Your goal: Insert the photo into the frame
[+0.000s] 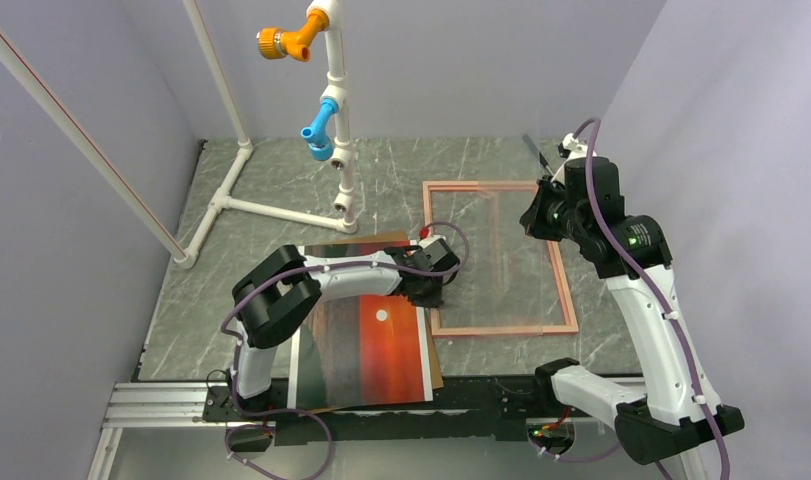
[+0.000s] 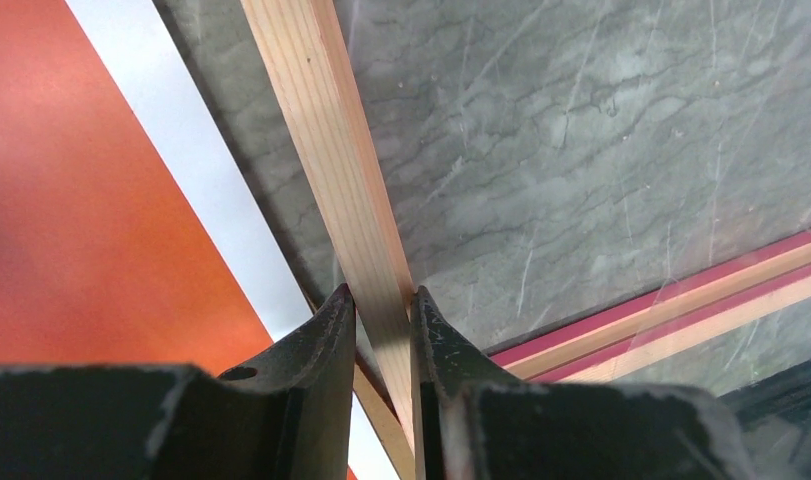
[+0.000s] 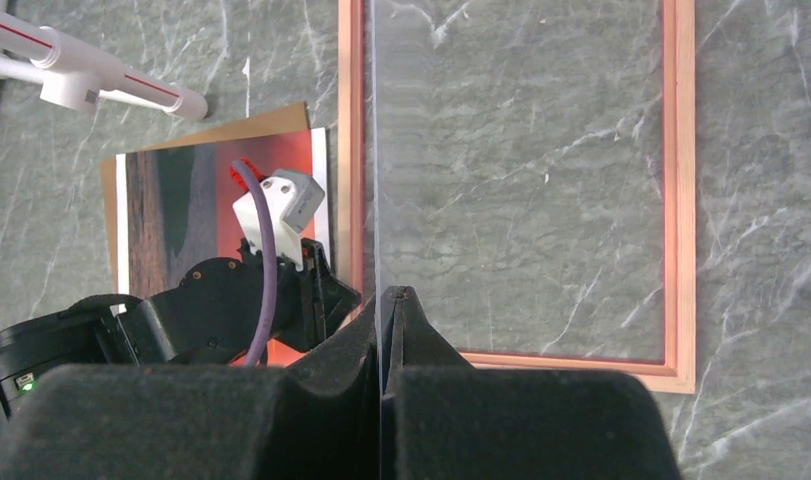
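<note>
Bright, even overhead light; soft shadows.

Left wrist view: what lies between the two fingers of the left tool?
The frame lies there: its pale wooden rail runs between the fingers of the left tool, which clamp it. The left wrist view shows this plainly.

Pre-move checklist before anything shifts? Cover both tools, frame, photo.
1. Left tool shut on the frame, on the rail nearest the photo: ok.
2. Right tool shut on the clear pane, at its edge: ok.
3. Clear pane fully out of the frame: cannot tell.
4. Photo print side up on the brown backing board: ok.
5. Photo free to pick up: not ok, the left arm lies across it.
</note>
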`<state>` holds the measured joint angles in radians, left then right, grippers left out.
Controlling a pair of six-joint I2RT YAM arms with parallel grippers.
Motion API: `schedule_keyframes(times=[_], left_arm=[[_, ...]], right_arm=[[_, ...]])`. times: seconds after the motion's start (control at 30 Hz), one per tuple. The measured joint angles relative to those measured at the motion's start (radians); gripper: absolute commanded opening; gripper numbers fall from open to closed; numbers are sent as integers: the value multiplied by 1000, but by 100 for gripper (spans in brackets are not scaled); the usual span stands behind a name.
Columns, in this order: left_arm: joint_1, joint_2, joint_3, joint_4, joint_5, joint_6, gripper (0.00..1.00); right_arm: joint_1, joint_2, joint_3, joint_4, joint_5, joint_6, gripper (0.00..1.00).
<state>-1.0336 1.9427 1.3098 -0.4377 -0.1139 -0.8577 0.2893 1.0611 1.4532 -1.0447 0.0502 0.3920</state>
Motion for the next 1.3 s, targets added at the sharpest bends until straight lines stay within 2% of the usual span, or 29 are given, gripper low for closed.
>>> schedule_keyframes(times=[0.13,0.17,0.23,0.33,0.43,0.6,0.77,1.03,1.3], left_arm=[[-6,1,17,-26,4,-25,4],[-6,2,22,-33,4,-28,9],[-6,8,37,-51,3,-30,27],[-6,14,57,-80,4,-27,45],[-10,10,66,-117,15,-12,52],[-15,-18,64,-131,37,10,55],[-4,-144,29,-92,68,27,57],[72,-341,-128,51,145,23,60],[106,-405,-270,62,163,25,64]], right_arm=[[-3,0,-6,0,-7,0,0],[-5,0,-6,-1,-8,-1,0],[-10,0,-7,-1,-9,-2,0],[-19,0,-7,0,-15,-4,0],[-27,5,-7,0,-26,-8,0],[-39,27,-6,0,-60,-11,0],[-61,53,-2,-1,-113,-19,0],[-115,88,26,13,-231,-23,0],[-166,94,37,27,-326,-23,0]])
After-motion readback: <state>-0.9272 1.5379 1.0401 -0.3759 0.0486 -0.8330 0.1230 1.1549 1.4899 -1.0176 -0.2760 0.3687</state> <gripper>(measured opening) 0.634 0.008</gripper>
